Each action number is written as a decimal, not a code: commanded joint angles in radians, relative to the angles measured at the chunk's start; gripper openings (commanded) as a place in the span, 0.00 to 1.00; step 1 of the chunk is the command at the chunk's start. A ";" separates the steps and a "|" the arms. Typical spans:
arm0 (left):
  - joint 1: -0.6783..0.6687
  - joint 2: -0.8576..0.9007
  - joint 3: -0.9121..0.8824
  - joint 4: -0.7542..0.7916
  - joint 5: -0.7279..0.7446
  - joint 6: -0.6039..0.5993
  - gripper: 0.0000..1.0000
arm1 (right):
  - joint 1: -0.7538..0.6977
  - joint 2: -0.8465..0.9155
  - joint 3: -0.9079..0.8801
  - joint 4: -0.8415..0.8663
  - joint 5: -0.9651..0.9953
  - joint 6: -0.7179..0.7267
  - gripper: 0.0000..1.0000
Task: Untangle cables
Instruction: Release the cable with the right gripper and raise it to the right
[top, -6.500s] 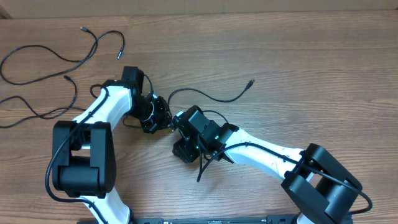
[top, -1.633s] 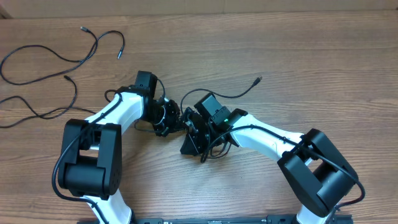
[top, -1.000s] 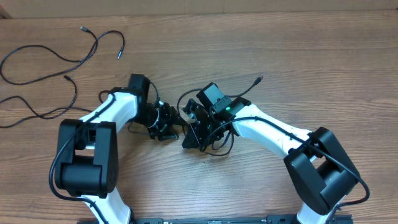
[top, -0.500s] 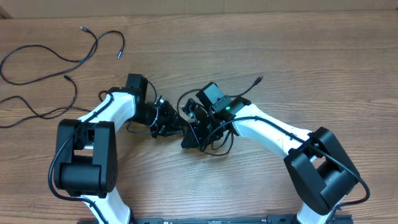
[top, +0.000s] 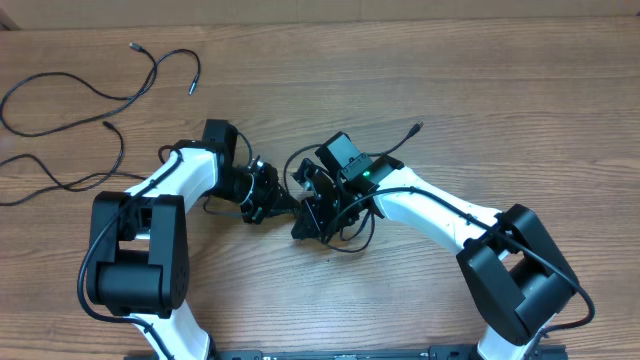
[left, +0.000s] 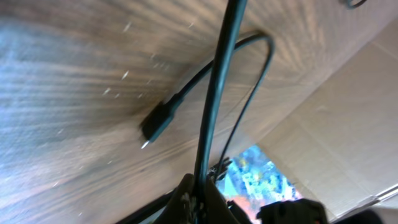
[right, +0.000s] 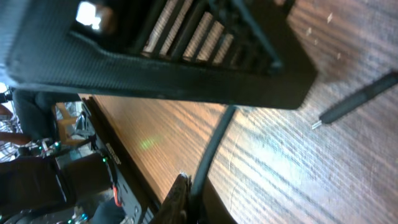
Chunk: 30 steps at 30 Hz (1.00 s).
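One thin black cable (top: 406, 139) runs from its plug tip at the centre right back under my arms. My left gripper (top: 279, 203) and right gripper (top: 302, 225) meet at the table's middle, both shut on it. In the left wrist view the jaws (left: 199, 200) pinch the cable (left: 214, 99), and a plug end (left: 157, 123) lies on the wood. In the right wrist view the jaws (right: 189, 196) pinch the cable (right: 211, 146), with a plug end (right: 354, 99) to the right. Two other cables (top: 90, 90) (top: 75, 180) lie spread apart at the far left.
The wooden table (top: 500, 90) fills the view. The left arm's black body (right: 168, 56) hangs close above the right gripper. The right arm's own thicker cable runs along the arm.
Over several seconds the left gripper shifted right with the cable, and its free plug end slid a little right. In the last half second the left gripper closed.
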 joint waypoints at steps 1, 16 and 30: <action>-0.004 -0.004 0.024 -0.068 -0.071 0.090 0.04 | -0.028 -0.016 0.064 -0.047 -0.013 -0.007 0.08; -0.005 -0.510 0.099 -0.310 -0.296 0.093 0.04 | -0.381 -0.061 0.419 -0.474 0.201 -0.026 1.00; -0.010 -0.928 0.265 -0.330 -0.352 0.080 0.04 | -0.730 -0.061 0.419 -0.473 0.339 -0.026 1.00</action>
